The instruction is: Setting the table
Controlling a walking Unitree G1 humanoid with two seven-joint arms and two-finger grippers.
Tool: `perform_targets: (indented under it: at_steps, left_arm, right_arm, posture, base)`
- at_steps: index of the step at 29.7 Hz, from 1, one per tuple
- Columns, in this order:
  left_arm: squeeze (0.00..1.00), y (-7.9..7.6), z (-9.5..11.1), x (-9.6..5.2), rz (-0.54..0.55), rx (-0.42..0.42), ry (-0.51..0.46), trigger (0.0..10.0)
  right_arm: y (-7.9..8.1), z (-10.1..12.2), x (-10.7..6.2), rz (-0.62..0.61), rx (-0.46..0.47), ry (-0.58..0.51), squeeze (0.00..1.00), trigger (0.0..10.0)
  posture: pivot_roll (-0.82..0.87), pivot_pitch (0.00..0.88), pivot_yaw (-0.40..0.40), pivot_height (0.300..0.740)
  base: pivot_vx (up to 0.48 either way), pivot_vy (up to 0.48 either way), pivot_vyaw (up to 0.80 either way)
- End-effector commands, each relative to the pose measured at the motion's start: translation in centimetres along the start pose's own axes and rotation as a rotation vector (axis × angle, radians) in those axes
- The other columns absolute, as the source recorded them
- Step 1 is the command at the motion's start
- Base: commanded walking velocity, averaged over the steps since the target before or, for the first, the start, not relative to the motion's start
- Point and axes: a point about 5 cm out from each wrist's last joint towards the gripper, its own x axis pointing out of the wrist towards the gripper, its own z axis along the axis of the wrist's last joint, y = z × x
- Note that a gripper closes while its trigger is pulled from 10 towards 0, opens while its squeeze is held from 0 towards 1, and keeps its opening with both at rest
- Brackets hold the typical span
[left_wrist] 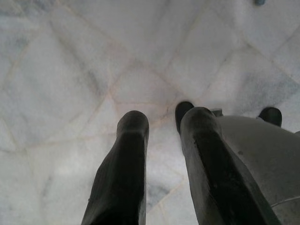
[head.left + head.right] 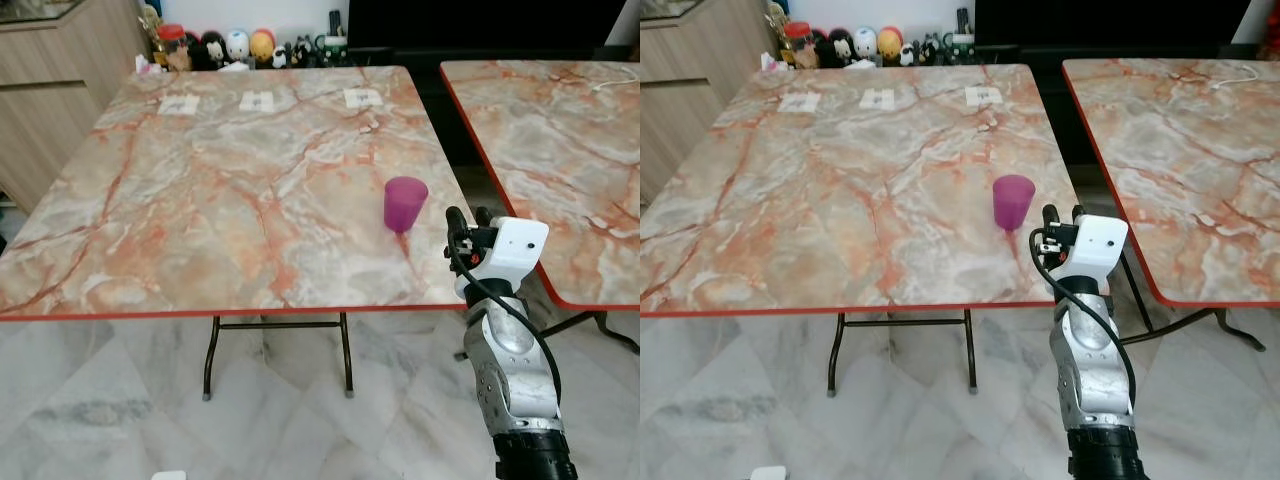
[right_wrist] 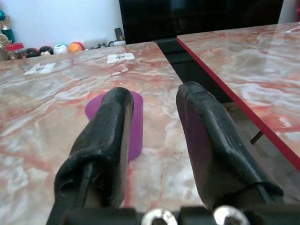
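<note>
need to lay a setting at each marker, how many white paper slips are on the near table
3, in a row along the far edge of the table: left slip, middle slip, right slip. None looks hidden.

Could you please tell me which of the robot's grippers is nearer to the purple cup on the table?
The right. The right gripper is open at the table edge just short of the purple cup; the left gripper hangs over the floor.
</note>
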Motion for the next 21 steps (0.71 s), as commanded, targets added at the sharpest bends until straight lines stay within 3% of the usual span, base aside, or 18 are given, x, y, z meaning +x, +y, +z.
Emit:
perform_targets:
  at_steps: [1,14,21]
  left_arm:
    - [0.0,-0.02,-0.36,-0.09,0.0,-0.006,0.013,10.0]
    - [0.0,-0.05,-0.37,-0.1,0.002,-0.008,0.01,10.0]
    - [0.0,-0.04,-0.37,-0.09,0.004,-0.003,0.012,10.0]
  right_arm:
    - [-0.52,-0.37,-0.09,-0.015,-0.001,0.02,0.0,10.0]
    - [-0.34,-0.54,-0.07,0.003,-0.003,0.031,0.0,10.0]
    - [-0.28,-0.38,-0.08,0.003,0.0,0.025,0.0,10.0]
  posture:
    - [-0.07,0.109,0.023,0.74]
    - [-0.07,0.11,0.021,0.74]
    - [-0.07,0.112,0.02,0.74]
  base:
    - [0.304,0.0,0.0]
    - [0.307,0.0,0.0]
    - [0.0,0.0,0.0]
